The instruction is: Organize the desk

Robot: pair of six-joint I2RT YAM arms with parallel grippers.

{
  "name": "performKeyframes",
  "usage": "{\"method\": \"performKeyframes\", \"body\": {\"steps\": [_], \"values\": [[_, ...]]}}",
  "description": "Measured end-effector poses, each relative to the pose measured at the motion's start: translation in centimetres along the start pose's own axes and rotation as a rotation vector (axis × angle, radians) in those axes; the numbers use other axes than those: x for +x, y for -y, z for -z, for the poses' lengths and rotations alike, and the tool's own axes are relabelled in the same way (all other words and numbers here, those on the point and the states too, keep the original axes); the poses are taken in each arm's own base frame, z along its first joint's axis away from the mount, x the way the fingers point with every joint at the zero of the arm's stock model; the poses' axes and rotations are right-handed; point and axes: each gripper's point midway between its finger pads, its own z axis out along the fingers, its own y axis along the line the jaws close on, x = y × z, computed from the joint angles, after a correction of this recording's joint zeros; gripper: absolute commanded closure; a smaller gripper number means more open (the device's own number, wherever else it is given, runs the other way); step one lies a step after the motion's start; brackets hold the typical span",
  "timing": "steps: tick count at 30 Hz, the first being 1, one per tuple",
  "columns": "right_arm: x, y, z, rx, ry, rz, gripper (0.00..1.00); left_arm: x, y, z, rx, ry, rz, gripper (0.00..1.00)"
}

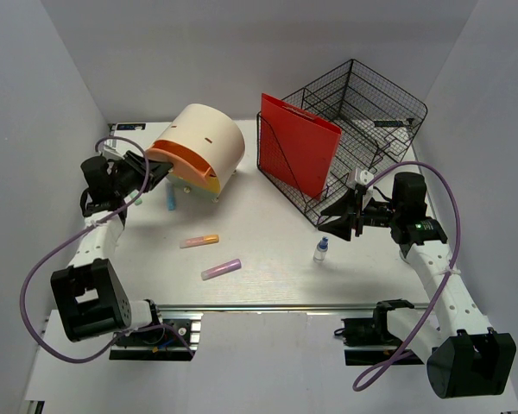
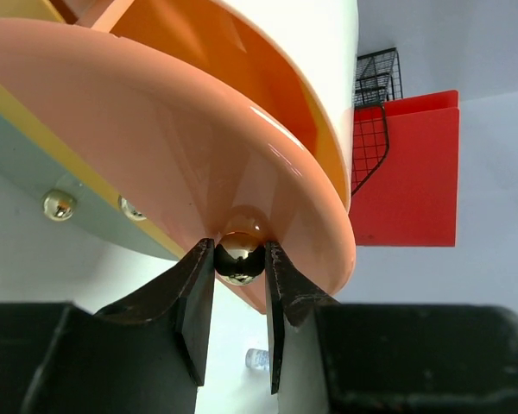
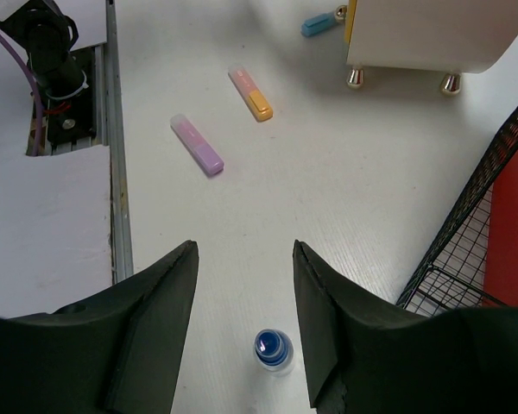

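Observation:
On the white desk [image 1: 268, 289] stands a cream, round-topped storage box [image 1: 209, 142] with a peach front flap [image 2: 173, 129]. My left gripper [image 2: 240, 254] is shut on the flap's small shiny metal knob [image 2: 239, 263]; from above that gripper [image 1: 160, 169] is at the box's left front. My right gripper [image 3: 244, 250] hangs open over a small clear bottle with a blue cap [image 3: 273, 348], apart from it, beside the wire rack [image 1: 363, 112]. An orange highlighter [image 1: 198, 241], a purple one [image 1: 221, 269] and a blue one [image 1: 172, 200] lie loose on the desk.
A red folder [image 1: 298, 145] stands in the black wire rack at the back right. A metal rail [image 1: 285, 306] runs along the desk's near edge, with both arm bases in front of it. Grey walls close in the left, right and back.

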Motion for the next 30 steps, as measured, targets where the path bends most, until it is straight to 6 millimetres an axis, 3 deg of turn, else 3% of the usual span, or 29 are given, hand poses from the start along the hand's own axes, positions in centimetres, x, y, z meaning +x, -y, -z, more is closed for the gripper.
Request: {"method": "performKeyframes", "body": {"steps": [12,13,14,15,17,18,19,22,30], "values": [[0.0,0.0,0.0,0.000,0.000,0.000,0.46,-0.5,-0.3,1.8,-0.048,0.038,-0.011,0.98],[0.0,0.0,0.0,0.000,0.000,0.000,0.46,-0.5,-0.3,1.9,-0.050,0.038,-0.011,0.94],[0.0,0.0,0.0,0.000,0.000,0.000,0.45,-0.5,-0.4,1.9,-0.053,0.036,-0.011,0.85],[0.0,0.0,0.0,0.000,0.000,0.000,0.45,-0.4,-0.4,1.9,-0.053,0.035,-0.012,0.67],[0.0,0.0,0.0,0.000,0.000,0.000,0.44,-0.4,-0.5,2.0,-0.055,0.034,-0.015,0.52],[0.0,0.0,0.0,0.000,-0.001,0.000,0.44,-0.5,-0.5,2.0,-0.057,0.035,-0.021,0.39],[0.0,0.0,0.0,0.000,-0.001,0.000,0.43,-0.6,-0.7,2.0,-0.063,0.039,-0.022,0.35],[0.0,0.0,0.0,0.000,-0.001,0.000,0.43,-0.7,-1.2,2.2,-0.079,0.045,-0.020,0.25],[0.0,0.0,0.0,0.000,-0.001,0.001,0.40,0.0,-2.1,2.6,-0.123,0.026,-0.005,0.19]]}}
